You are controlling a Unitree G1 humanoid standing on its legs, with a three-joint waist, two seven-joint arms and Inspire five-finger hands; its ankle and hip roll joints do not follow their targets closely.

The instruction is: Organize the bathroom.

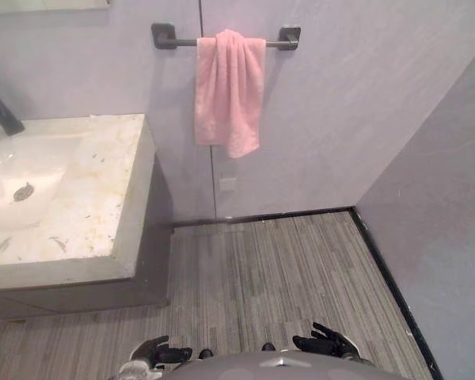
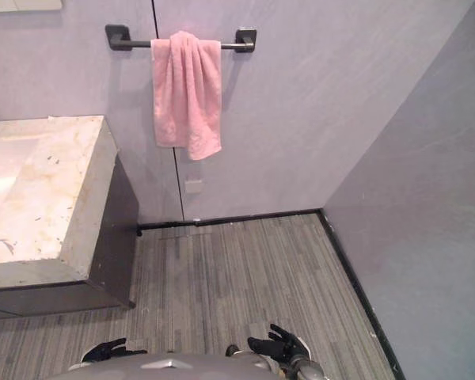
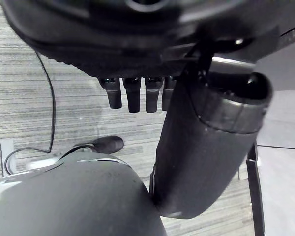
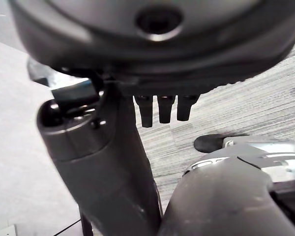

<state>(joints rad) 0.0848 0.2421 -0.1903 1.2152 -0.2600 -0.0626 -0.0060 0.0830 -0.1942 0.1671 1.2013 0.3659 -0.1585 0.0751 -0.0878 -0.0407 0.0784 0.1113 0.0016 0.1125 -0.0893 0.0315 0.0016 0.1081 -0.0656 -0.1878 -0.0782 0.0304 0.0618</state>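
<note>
Left eye view shows a pink towel [image 1: 229, 89] draped over a dark towel bar [image 1: 225, 39] on the far wall, right of the sink counter [image 1: 103, 182]. It hangs bunched and uneven, well apart from both hands. Soft, light and limp, it will likely sag and slide off the bar if tugged; pinching a lower corner seems best. Left hand [image 1: 160, 351] and right hand [image 1: 326, 342] hang low and near, fingers relaxed, holding nothing.

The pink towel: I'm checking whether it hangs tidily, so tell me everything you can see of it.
The pink towel looks like soft terry cloth, draped over a dark wall-mounted bar and bunched toward its middle. It hangs in loose vertical folds with an uneven lower edge, against the pale wall, right of the sink counter. Only the bar and the wall touch it.
</note>
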